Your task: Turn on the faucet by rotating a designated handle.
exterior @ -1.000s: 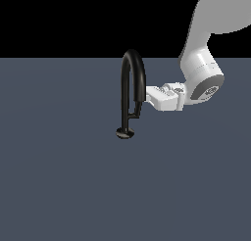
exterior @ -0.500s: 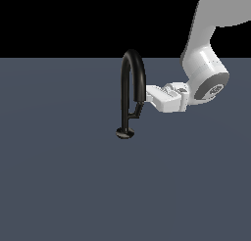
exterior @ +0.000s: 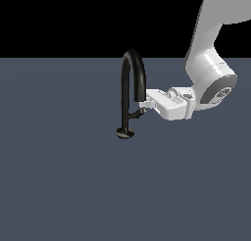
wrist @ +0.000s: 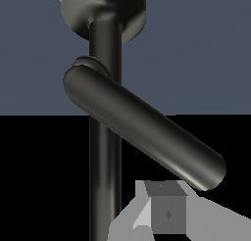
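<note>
The grey tabletop [exterior: 59, 186] spreads beneath everything. The white arm [exterior: 208, 73] reaches in from the exterior view's right, level with the lower stem. The faucet [exterior: 132, 88] stands upright just ahead of the tool [exterior: 142, 106], its arch rising above it. The handle [exterior: 137, 114] slants off the stem, right at the fingertip [wrist: 166, 213]. Whether the tool is open or closed cannot be told.

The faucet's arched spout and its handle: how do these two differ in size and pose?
The spout is long and rises into a tall arch; the handle is a short, straight lever. The spout stands upright, whereas the handle branches sideways off the lower stem toward the end effector. Both are glossy black.
</note>
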`<state>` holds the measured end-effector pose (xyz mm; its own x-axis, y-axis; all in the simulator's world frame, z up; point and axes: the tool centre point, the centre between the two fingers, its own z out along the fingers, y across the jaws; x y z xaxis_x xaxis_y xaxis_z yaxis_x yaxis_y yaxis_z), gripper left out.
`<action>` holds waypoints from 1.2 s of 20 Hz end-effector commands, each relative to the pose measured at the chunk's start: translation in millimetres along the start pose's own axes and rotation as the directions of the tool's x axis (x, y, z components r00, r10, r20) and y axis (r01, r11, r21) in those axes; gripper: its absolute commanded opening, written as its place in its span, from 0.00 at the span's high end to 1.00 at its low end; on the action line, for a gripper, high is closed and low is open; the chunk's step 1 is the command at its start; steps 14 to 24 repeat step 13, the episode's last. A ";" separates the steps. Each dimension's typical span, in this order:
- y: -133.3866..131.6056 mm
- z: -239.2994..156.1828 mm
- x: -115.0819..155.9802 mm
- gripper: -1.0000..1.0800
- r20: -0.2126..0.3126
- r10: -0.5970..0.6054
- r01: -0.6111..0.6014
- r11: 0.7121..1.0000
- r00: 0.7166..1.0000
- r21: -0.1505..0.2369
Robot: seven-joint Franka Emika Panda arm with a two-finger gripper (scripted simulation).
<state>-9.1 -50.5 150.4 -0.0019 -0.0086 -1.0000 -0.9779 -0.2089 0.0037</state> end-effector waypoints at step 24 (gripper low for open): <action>33.2 0.4 63.1 1.00 0.008 0.022 -0.022 1.000 1.000 -0.001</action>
